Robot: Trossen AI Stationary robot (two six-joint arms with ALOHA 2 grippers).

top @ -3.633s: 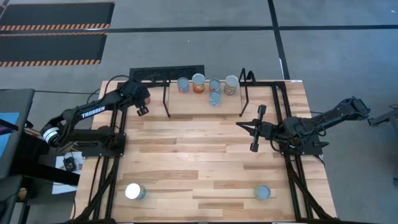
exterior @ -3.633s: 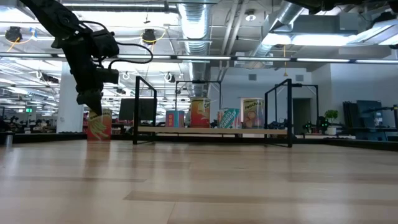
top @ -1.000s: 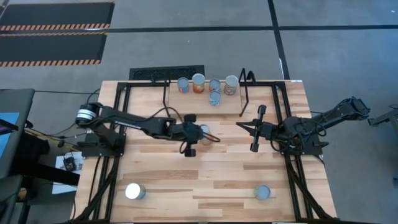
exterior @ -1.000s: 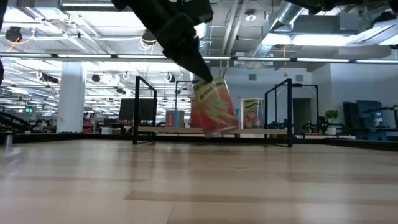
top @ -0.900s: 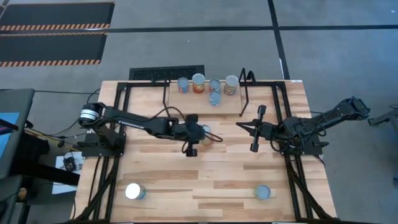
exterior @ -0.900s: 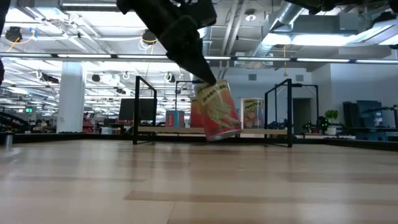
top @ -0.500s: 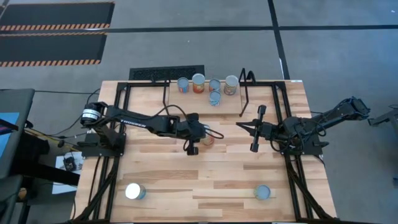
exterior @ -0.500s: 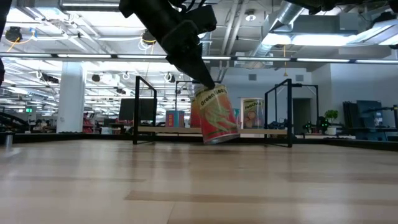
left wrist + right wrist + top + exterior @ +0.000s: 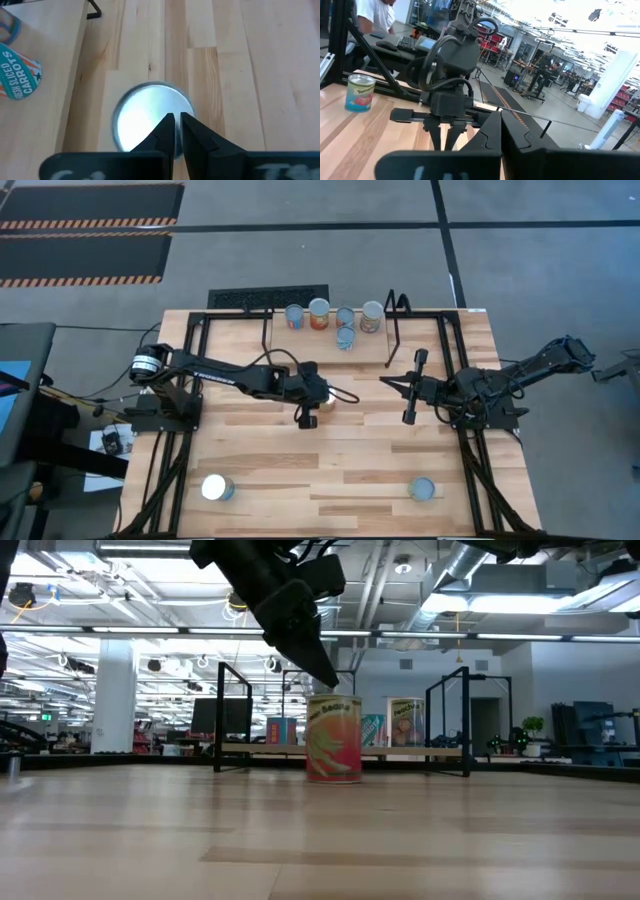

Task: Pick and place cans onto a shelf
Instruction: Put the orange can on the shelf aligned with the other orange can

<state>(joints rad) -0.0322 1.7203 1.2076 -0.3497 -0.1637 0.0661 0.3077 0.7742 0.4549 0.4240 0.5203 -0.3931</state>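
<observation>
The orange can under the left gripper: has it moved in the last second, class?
Yes. The orange can hung tilted above the tabletop in front of the shelf; now it stands upright on the wood, left gripper just above.
</observation>
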